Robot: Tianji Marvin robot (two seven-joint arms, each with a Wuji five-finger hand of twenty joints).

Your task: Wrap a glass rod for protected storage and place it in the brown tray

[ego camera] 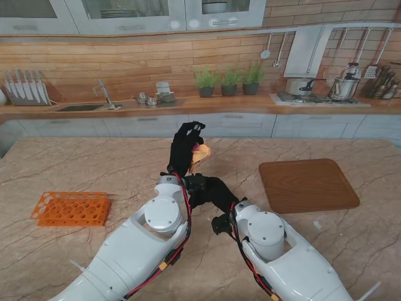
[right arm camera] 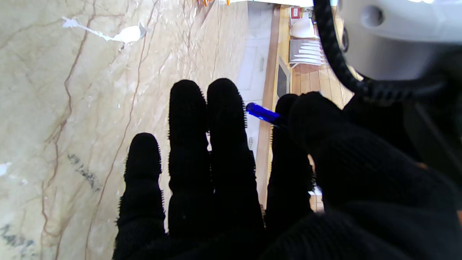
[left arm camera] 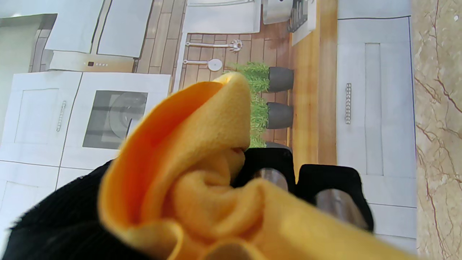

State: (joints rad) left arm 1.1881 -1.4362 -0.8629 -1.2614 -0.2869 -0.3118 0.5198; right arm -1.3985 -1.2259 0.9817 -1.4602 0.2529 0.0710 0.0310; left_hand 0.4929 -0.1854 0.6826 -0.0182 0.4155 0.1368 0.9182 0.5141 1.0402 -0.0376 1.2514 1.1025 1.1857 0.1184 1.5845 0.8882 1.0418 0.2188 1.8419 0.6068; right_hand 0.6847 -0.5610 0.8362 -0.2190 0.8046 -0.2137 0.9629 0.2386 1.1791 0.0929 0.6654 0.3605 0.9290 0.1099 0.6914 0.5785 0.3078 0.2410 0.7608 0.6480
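Note:
My left hand (ego camera: 183, 147) is raised over the middle of the table, shut on a bunched yellow-orange cloth (ego camera: 201, 154). In the left wrist view the cloth (left arm camera: 202, 173) folds over my black fingertips (left arm camera: 330, 187). My right hand (ego camera: 213, 191) sits low, just nearer to me than the left wrist. In the right wrist view its thumb and first finger pinch a thin blue glass rod (right arm camera: 262, 112); only the rod's tip shows, and the other fingers (right arm camera: 187, 144) are stretched straight. The brown tray (ego camera: 307, 185) lies on the right with nothing in it.
An orange tube rack (ego camera: 70, 208) stands on the table at the left. Small white scraps lie on the marble near the tray (ego camera: 317, 224) and in the right wrist view (right arm camera: 122, 34). A kitchen counter runs along the far side.

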